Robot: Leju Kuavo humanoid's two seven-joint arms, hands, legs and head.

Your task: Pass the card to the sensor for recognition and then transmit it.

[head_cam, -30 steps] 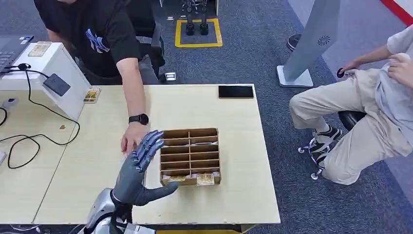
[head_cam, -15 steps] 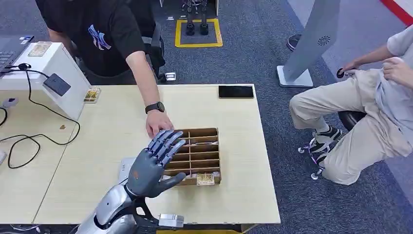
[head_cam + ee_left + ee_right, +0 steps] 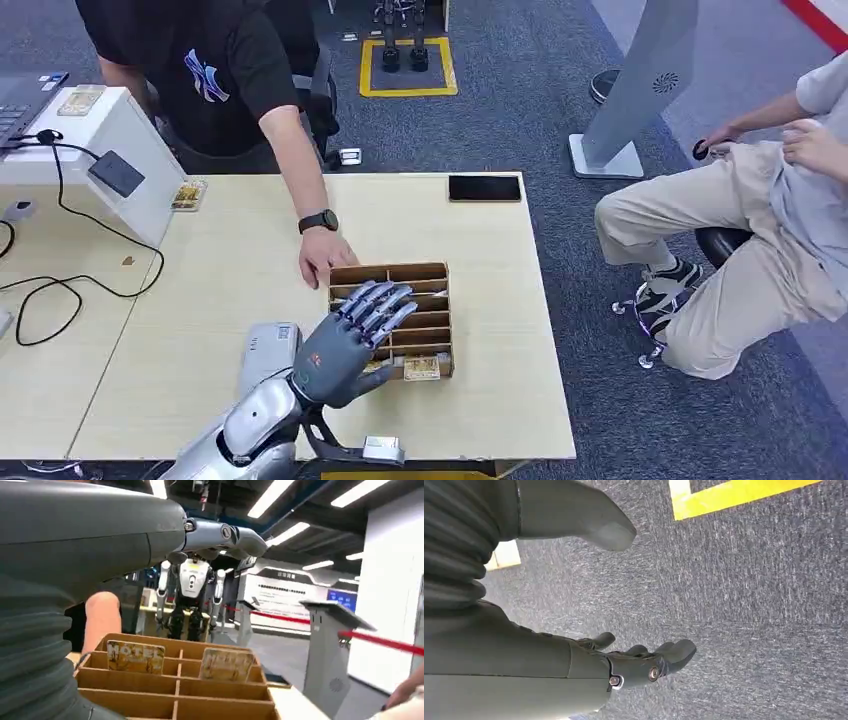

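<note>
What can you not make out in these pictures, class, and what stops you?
- Card print: left wrist view, blurred beyond "HOTEL".
- Near slots of the wooden box: head view, covered by the left hand.
- Person's face: head view, cut by top edge.
- Sensor details: too small.

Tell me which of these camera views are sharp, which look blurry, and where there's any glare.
Head view: evenly lit and sharp, the brown cardboard divider box crisp. Left wrist view: bright ceiling strip lights glare, the grey left hand soft up close. Right wrist view: carpet sharp, the right hand slightly soft.
</note>
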